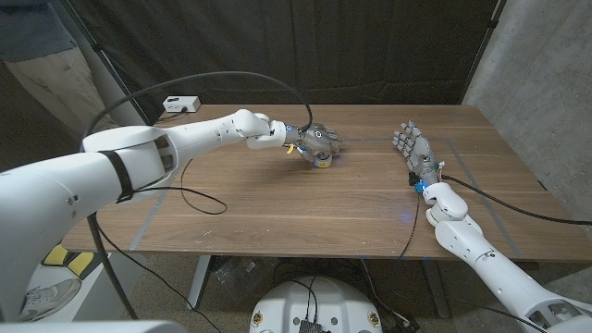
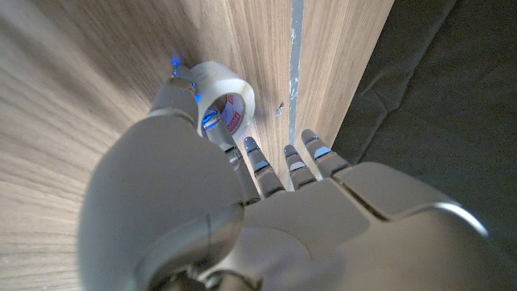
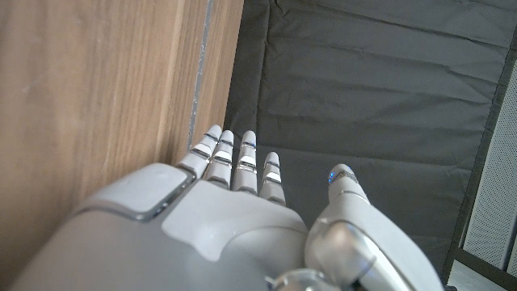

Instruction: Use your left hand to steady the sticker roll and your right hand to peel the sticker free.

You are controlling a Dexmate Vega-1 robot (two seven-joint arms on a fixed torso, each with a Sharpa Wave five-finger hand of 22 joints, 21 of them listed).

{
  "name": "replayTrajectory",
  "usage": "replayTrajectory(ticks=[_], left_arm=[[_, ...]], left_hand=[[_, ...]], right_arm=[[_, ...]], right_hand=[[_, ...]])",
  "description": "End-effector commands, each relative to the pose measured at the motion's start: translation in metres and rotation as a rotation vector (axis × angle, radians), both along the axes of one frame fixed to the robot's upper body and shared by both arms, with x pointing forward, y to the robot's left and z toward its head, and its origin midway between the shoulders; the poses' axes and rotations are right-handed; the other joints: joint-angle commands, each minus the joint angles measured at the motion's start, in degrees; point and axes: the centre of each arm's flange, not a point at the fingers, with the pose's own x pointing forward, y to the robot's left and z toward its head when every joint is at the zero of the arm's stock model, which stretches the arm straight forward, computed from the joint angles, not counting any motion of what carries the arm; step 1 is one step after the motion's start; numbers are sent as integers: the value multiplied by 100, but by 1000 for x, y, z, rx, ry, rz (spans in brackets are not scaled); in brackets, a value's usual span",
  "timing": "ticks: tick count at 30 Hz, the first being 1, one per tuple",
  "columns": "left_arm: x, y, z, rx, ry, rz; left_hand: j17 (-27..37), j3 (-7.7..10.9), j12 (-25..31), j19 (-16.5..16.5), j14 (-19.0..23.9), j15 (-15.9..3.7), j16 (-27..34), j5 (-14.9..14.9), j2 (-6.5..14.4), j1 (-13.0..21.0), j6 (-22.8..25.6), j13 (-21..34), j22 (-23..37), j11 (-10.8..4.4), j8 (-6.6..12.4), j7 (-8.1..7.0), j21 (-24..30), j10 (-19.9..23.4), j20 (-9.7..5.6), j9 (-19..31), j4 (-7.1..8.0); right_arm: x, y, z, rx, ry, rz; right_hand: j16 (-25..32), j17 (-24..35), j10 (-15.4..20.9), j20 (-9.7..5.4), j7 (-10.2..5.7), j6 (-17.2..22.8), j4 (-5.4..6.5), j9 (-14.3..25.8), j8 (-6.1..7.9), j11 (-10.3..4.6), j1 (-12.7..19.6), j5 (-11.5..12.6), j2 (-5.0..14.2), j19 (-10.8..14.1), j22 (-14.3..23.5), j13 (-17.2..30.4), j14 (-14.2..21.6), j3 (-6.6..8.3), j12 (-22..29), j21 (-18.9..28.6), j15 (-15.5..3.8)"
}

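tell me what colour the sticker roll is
White, with red print showing inside its core; the left wrist view shows the sticker roll best.

L hand (image 2: 242, 210) over sticker roll (image 2: 226, 101) on wooden table (image 2: 73, 105); thumb touching roll.

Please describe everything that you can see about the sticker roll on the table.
The sticker roll is a small ring of whitish, slightly glossy material with a hollow core, and red print shows inside it. It lies flat on the wooden table, near a grey line marked on the wood. The left hand covers it from above, with the thumb against one side and the fingers at the other. In the head view the hand hides most of it.
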Motion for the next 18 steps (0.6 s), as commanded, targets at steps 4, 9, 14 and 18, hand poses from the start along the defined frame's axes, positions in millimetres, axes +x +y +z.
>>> replayTrajectory(ticks=[4,9,14,18], left_arm=[[-9,-1,9,-100,17,-10],[-14,-2,17,-153,34,-2],[-16,-1,27,-246,65,9],[-18,1,33,-332,92,16]], left_hand=[[42,73,-43,38,55,-608,45,34,313,-61,116,28,29,4,37,218,21,-2,7,105,81],[43,83,-58,42,59,-587,43,45,352,-64,131,39,31,6,70,244,23,-22,-27,159,93],[44,103,-58,45,64,-553,41,51,392,-49,140,48,32,5,99,284,26,-15,-41,199,93],[40,114,-51,57,82,-558,40,48,404,-35,143,55,33,5,124,322,32,7,-64,232,86]], right_arm=[[-3,0,-1,2,-4,3],[-5,1,-1,1,-6,6],[-7,1,-1,-2,-10,2],[-10,0,-2,-8,-9,-5]], right_hand=[[25,3,23,4,10,45,30,17,-6,6,-34,3,-5,34,22,29,42,25,42,21,-6],[21,2,28,5,10,44,29,17,-6,9,-34,3,-7,37,22,29,42,27,42,21,-5],[16,1,24,1,9,40,25,17,-8,9,-28,5,-5,40,22,29,39,33,40,21,-14],[14,-2,28,-1,10,37,13,17,-9,1,-10,9,1,42,21,29,44,45,40,21,-15]])
